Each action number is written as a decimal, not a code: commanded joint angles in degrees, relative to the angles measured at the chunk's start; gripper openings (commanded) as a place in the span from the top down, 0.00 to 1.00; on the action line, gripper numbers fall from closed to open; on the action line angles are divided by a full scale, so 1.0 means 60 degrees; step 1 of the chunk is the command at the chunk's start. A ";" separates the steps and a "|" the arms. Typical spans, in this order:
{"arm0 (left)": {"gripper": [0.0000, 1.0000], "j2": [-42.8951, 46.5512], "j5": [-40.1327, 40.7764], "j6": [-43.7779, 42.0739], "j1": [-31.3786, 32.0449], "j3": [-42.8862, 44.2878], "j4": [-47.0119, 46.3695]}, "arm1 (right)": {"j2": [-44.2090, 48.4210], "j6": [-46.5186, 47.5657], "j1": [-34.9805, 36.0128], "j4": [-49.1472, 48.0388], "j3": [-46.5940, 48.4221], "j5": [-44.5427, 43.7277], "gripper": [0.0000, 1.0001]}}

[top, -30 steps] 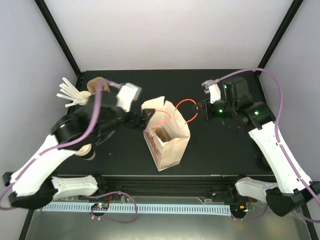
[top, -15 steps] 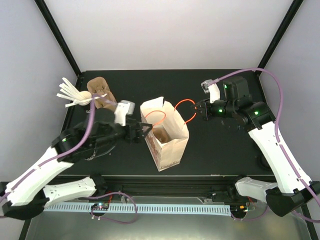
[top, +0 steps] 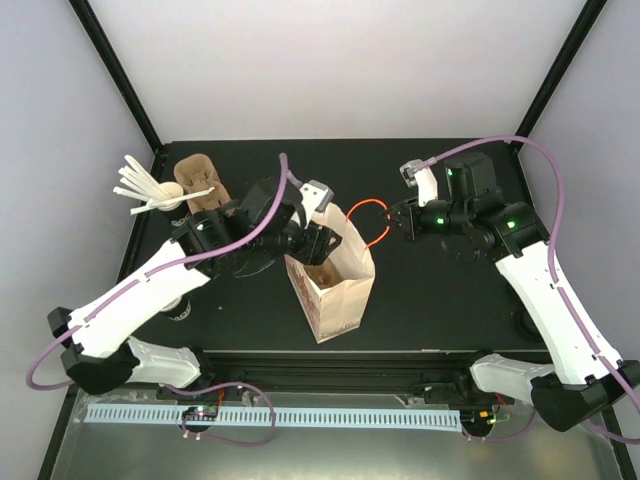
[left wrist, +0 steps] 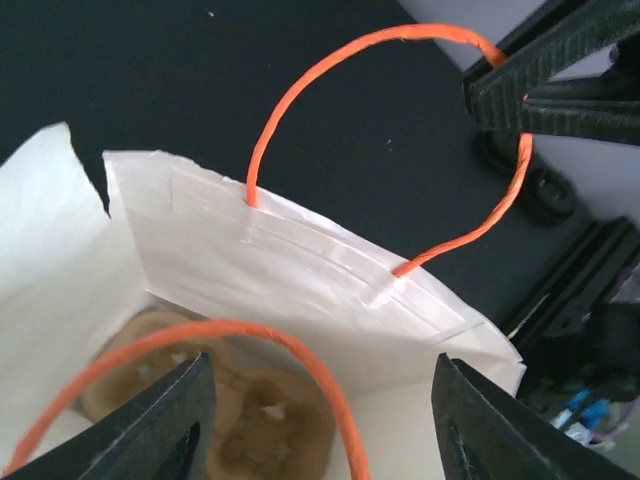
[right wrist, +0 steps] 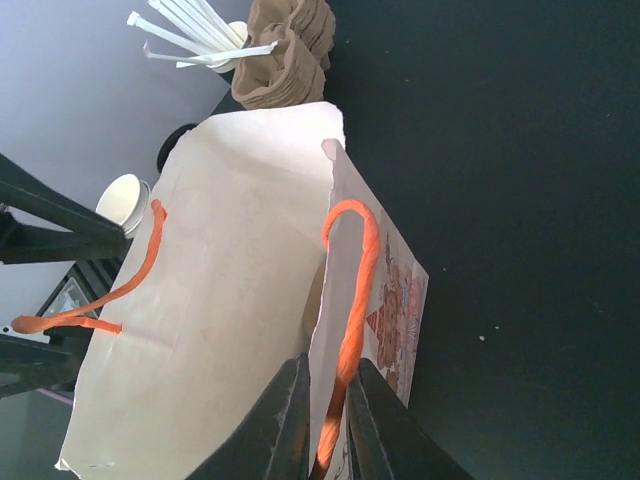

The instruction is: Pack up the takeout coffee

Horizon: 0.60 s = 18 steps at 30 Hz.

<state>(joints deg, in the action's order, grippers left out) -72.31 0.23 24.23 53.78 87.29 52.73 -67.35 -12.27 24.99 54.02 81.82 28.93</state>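
Top external view, from the left: a cup of white stirrers (top: 150, 190) and stacked pulp carriers (top: 200, 180) sit behind the left gripper (top: 315, 230). One takeout coffee cup (top: 179, 306) stands to the left and in front of it, toward the arm bases (half hidden under the arm). Its jaws hang spread over the open paper bag (top: 335, 290), with a brown carrier (left wrist: 230, 410) lying below inside. The right gripper (top: 400, 220) pinches the bag's orange handle (top: 368, 212).

Left arm (top: 130, 297) is covering most of the black cup (top: 182, 312) from above. Paper bag (left wrist: 300, 270) wall is hiding half the pulp carrier (left wrist: 265, 425). Right gripper (right wrist: 333, 362) is masking the orange handle (right wrist: 356, 300) where pinched; frame edge is cropping its fingers in its own wrist view.
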 commanded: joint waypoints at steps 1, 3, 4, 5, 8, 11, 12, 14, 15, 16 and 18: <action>0.42 -0.0781 0.0203 -0.0764 0.0075 0.0828 0.1155 | -0.0049 0.0121 -0.0013 -0.0025 0.0090 0.0118 0.86; 0.49 -0.0934 0.0116 -0.0927 0.0075 0.0981 0.1450 | -0.0062 0.0100 -0.0008 -0.0044 0.0140 0.0094 0.86; 0.51 -0.0982 0.0076 -0.0968 0.0062 0.1090 0.1595 | -0.0064 0.0088 -0.0006 -0.0076 0.0146 0.0074 0.86; 0.54 -0.0986 0.0049 -0.0987 0.0053 0.1160 0.1740 | -0.0075 0.0056 -0.0011 -0.0087 0.0153 0.0035 0.86; 0.70 -0.0916 -0.0035 -0.1056 -0.0003 0.1355 0.2013 | -0.0054 0.0019 -0.0004 -0.0101 0.0226 -0.0179 0.86; 0.97 -0.0640 0.0030 -0.0955 -0.0162 0.1489 0.1849 | 0.0098 -0.0145 -0.0007 -0.0386 0.0202 -0.0562 0.86; 0.98 -0.0493 0.0084 -0.0831 -0.0288 0.1479 0.1627 | 0.0163 -0.0239 -0.0006 -0.0541 0.0200 -0.0792 0.86; 0.98 -0.0249 0.0160 -0.0592 -0.0657 0.1411 0.0987 | 0.0218 -0.0456 -0.0015 -0.0935 0.0302 -0.1382 0.88; 0.98 0.0125 0.0098 -0.0504 -0.0947 0.1330 0.0538 | 0.0178 -0.0587 -0.0021 -0.1141 0.0460 -0.1751 0.91; 0.98 0.0295 -0.0094 -0.0394 -0.1283 0.1254 0.0126 | 0.0078 -0.0732 -0.0020 -0.1339 0.0618 -0.2105 0.94; 0.98 0.0558 -0.0769 -0.0071 -0.2177 0.1126 -0.0770 | -0.0220 -0.1013 -0.0020 -0.1638 0.1159 -0.2535 0.98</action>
<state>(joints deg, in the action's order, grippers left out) -73.82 -0.47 20.23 48.03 93.49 59.07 -67.53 -14.96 24.99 51.18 83.18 21.67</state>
